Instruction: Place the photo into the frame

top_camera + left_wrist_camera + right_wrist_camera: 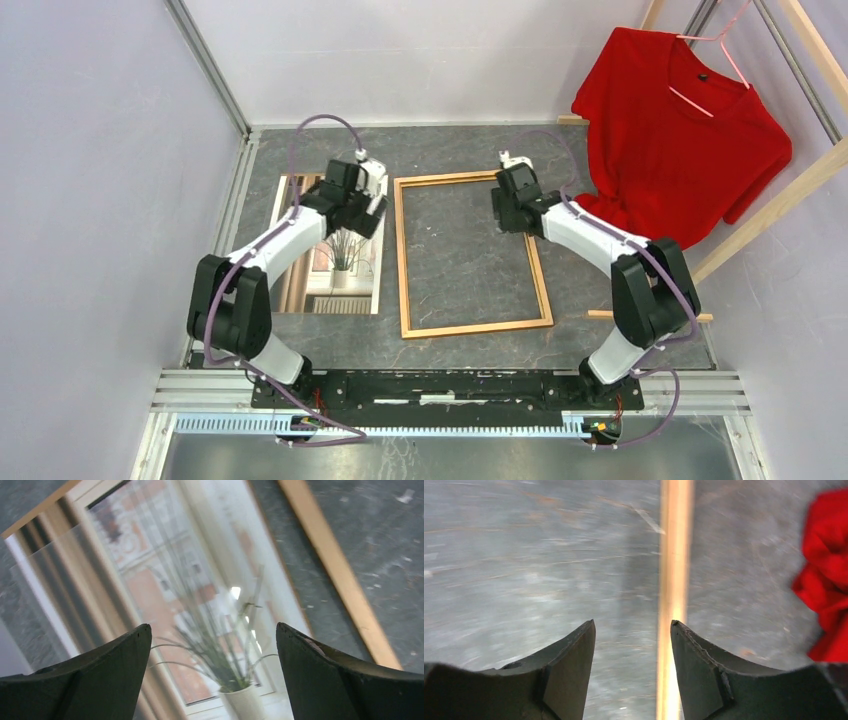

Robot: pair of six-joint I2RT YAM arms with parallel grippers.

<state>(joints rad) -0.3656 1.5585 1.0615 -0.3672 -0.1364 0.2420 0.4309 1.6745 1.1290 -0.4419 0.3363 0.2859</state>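
The photo (330, 262), a window scene with a spiky potted plant, lies flat on the grey table left of the frame (470, 326), an orange-brown wooden rectangle lying empty at the middle. My left gripper (372, 208) hovers open over the photo's upper right part; the left wrist view shows the print (200, 595) between my open fingers (115, 675), with the frame's left rail (340, 575) beside it. My right gripper (503, 208) is open over the frame's upper right corner; the right wrist view shows the rail (674, 555) by my right finger (704, 670).
A red T-shirt (680, 140) hangs on a pink hanger from a pale wooden rack (770, 205) at the back right; its hem shows in the right wrist view (826, 575). Walls close in the table at left and back.
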